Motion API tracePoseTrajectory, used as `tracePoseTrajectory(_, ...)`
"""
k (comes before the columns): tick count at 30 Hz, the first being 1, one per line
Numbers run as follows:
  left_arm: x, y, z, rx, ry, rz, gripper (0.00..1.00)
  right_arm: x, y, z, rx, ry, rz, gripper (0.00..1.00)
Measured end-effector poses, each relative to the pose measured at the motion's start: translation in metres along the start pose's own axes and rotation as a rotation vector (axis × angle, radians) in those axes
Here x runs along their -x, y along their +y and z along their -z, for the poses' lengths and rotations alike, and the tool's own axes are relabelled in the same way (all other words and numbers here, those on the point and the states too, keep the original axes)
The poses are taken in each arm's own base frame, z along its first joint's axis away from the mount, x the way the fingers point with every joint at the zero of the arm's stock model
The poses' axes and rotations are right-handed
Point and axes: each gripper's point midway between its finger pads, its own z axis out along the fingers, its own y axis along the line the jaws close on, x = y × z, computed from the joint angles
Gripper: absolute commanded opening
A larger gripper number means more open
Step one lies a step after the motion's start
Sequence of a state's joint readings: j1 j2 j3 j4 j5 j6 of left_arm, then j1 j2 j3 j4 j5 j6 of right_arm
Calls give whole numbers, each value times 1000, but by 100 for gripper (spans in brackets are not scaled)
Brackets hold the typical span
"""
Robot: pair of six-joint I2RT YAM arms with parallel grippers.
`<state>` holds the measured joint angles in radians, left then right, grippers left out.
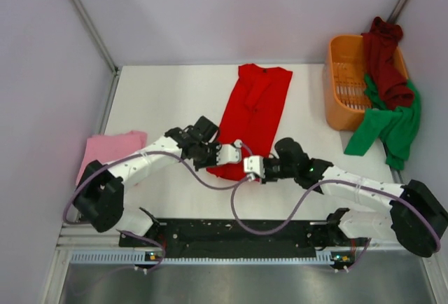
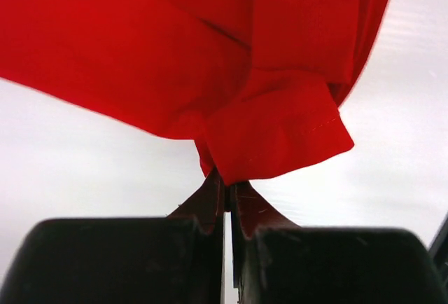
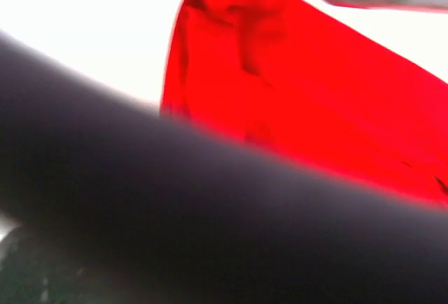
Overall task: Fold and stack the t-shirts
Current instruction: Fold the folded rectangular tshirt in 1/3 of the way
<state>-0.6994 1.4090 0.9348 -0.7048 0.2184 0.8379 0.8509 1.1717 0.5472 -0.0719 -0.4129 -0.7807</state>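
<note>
A bright red t-shirt [image 1: 255, 108] lies as a long narrow strip in the middle of the table. My left gripper [image 1: 236, 152] is at the near left of its hem. In the left wrist view that gripper [image 2: 228, 188] is shut on a bunched corner of the red t-shirt [image 2: 210, 52]. My right gripper [image 1: 246, 167] meets the hem's near right corner, shut on the cloth. A dark blurred shape hides its jaws in the right wrist view, with the red t-shirt [image 3: 315, 94] just beyond. A folded pink t-shirt [image 1: 112, 148] lies at the left.
An orange slotted basket [image 1: 343, 80] stands at the back right. A maroon t-shirt [image 1: 385, 59] and a green t-shirt [image 1: 392, 125] hang over its right rim onto the table. Grey walls close in both sides.
</note>
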Motion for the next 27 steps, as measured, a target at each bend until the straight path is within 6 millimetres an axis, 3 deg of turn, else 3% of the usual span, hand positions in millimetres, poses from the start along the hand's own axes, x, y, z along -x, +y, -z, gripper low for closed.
tracePoseTrajectory(4,22,48,5,72,4,74,0,-9,-58,19,-198,-27,-104,0)
tracePoseTrajectory(10,45,135,2,176,-6,192,0,-45,-126,33,-412,-5,-208,0)
tracePoseTrajectory(15,58,191,-1,243,-28,235,0,-66,-178,39,-523,-9,-236,0)
tracePoseTrajectory(19,62,215,-14,266,-21,241,0,-80,-208,35,-566,-11,-238,0)
tracePoseTrajectory(27,55,244,-52,262,8,287,0,-109,-236,28,-586,35,-240,0)
